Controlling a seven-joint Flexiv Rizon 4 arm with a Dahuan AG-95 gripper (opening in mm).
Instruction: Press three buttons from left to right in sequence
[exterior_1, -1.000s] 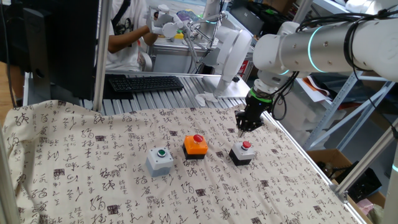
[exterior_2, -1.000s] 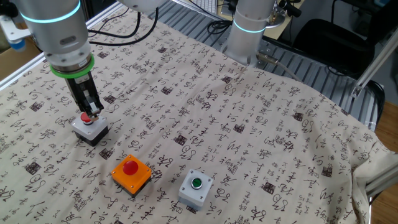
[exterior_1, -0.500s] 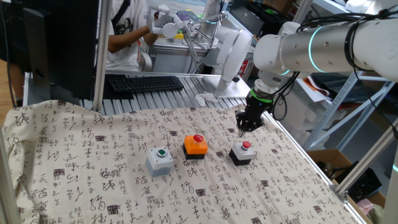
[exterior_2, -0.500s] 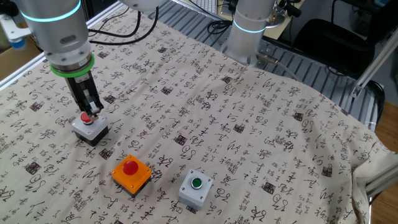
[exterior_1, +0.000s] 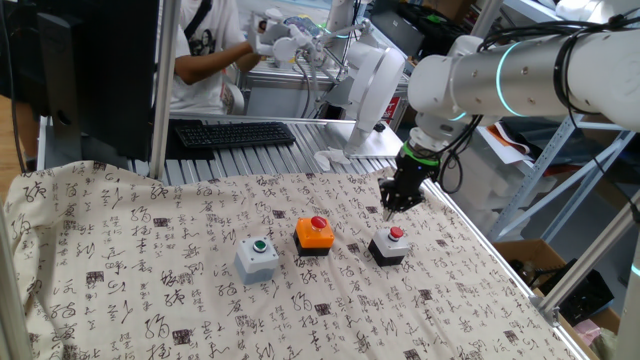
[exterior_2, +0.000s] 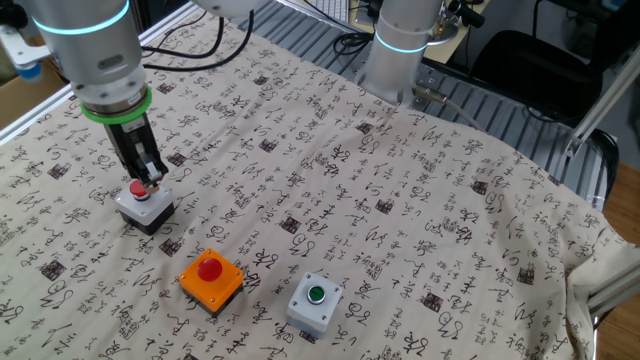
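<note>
Three buttons stand in a row on the patterned cloth. In one fixed view, from left to right, they are a grey box with a green cap (exterior_1: 258, 257), an orange box with a red cap (exterior_1: 314, 233) and a black box with a red cap (exterior_1: 389, 244). My gripper (exterior_1: 389, 208) points down just above the black box, its fingertips together in one point. In the other fixed view the gripper's tip (exterior_2: 150, 178) is right by the black box's red cap (exterior_2: 138, 189); I cannot tell whether they touch. The orange box (exterior_2: 211, 280) and the grey box (exterior_2: 316, 301) stand apart from it.
A cloth (exterior_1: 150, 290) with black characters covers the table. A keyboard (exterior_1: 233, 133) lies behind it, and a person (exterior_1: 205, 50) works at the back. A second arm's white base (exterior_2: 402, 50) stands at the table's far edge.
</note>
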